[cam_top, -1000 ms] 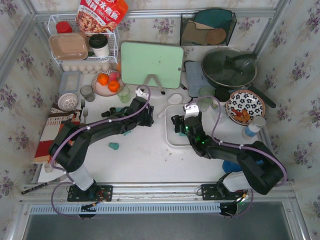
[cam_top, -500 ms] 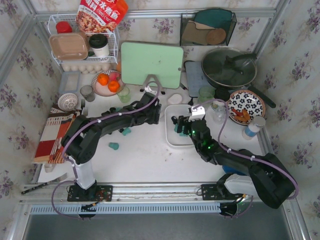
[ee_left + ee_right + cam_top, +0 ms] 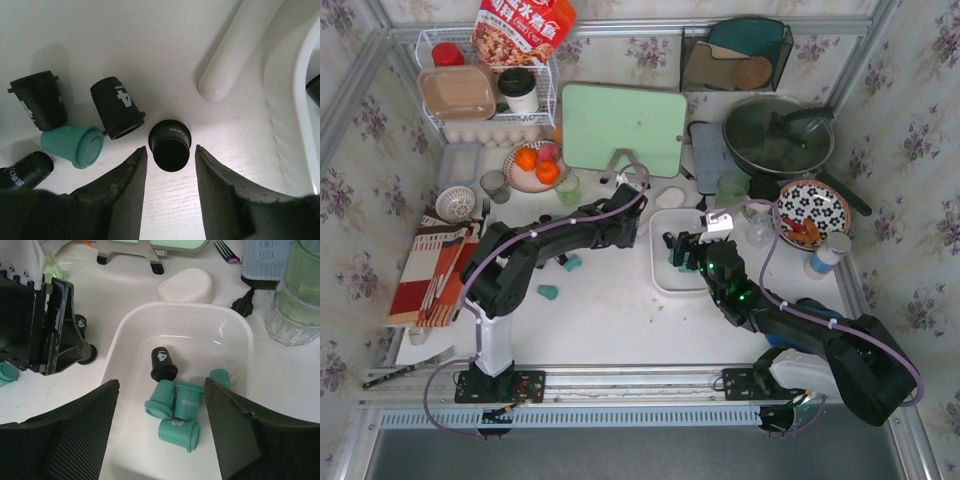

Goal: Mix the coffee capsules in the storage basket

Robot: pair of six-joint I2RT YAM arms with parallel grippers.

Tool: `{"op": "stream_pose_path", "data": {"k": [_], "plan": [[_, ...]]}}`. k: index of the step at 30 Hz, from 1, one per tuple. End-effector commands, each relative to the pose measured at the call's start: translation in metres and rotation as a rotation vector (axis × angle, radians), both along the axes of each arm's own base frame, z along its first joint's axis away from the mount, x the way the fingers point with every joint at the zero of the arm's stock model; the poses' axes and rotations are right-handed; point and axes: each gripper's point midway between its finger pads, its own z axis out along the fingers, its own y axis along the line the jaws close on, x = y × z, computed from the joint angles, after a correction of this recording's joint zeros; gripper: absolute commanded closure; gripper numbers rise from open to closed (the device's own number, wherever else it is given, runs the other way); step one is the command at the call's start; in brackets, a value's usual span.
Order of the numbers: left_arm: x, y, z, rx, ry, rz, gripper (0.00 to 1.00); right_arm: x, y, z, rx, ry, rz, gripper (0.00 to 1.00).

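Since a second ago the left arm has stretched farther right, bringing the left gripper (image 3: 170, 150) close beside the storage basket (image 3: 200, 337), while the right gripper (image 3: 161, 385) has shifted only slightly above it. Nearest the bases, a lone teal capsule (image 3: 548, 292) lies on the white table (image 3: 610, 320). The left gripper's fingers (image 3: 125, 175) are spread, a black capsule (image 3: 170, 144) sitting between them with a gap on each side. Just left of it lie a numbered black capsule (image 3: 117, 107) and a teal pod (image 3: 75, 145), touching each other. The right gripper hangs released over the basket, which holds four teal capsules (image 3: 179, 432) and one black pod (image 3: 162, 365) bunched together. Beyond the basket rest a white soap-shaped lump (image 3: 186, 285) and a green-tinted glass (image 3: 297, 295)
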Motion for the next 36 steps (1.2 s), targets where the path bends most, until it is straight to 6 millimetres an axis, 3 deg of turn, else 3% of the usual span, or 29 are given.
{"op": "stream_pose_path", "data": {"k": [1, 10, 14, 17, 23, 26, 36], "plan": [[0.005, 0.002, -0.001, 0.04, -0.019, -0.002, 0.57, 0.0, 0.004, 0.004, 0.025, -0.008, 0.012, 0.24], [0.007, -0.002, 0.002, 0.05, -0.051, -0.039, 0.64, 0.0, 0.006, 0.004, 0.025, -0.005, 0.022, 0.24], [-0.003, -0.006, 0.022, 0.006, -0.1, -0.106, 0.65, -0.002, 0.007, 0.006, 0.028, -0.006, 0.03, 0.24], [-0.009, -0.012, 0.057, -0.083, -0.213, -0.181, 0.65, -0.004, 0.009, 0.011, 0.037, -0.004, 0.046, 0.24], [-0.043, -0.022, 0.119, -0.244, -0.53, -0.46, 0.68, -0.012, 0.027, 0.036, 0.09, -0.023, 0.151, 0.23], [-0.064, -0.026, 0.139, -0.289, -0.66, -0.603, 0.69, -0.017, 0.038, 0.045, 0.109, -0.014, 0.216, 0.23], [-0.11, -0.051, 0.144, -0.297, -0.873, -0.943, 0.66, -0.039, 0.08, 0.07, 0.247, 0.029, 0.439, 0.18]]}}
